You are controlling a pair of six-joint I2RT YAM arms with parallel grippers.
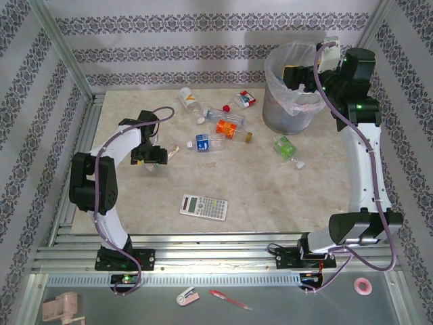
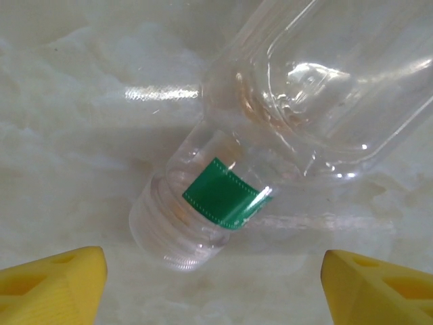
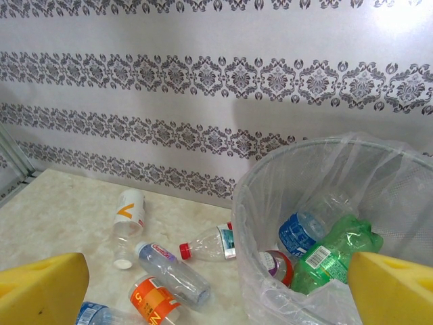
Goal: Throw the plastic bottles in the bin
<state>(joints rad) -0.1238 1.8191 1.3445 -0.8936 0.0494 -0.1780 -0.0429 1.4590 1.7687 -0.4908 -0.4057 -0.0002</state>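
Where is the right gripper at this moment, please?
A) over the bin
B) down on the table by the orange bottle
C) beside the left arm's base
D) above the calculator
A: the overhead view shows the right gripper at the mouth of the bin, and its wrist camera looks down into that bin at a green bottle inside.

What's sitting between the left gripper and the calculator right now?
Nothing. The top view shows bare table between the left gripper and the calculator.
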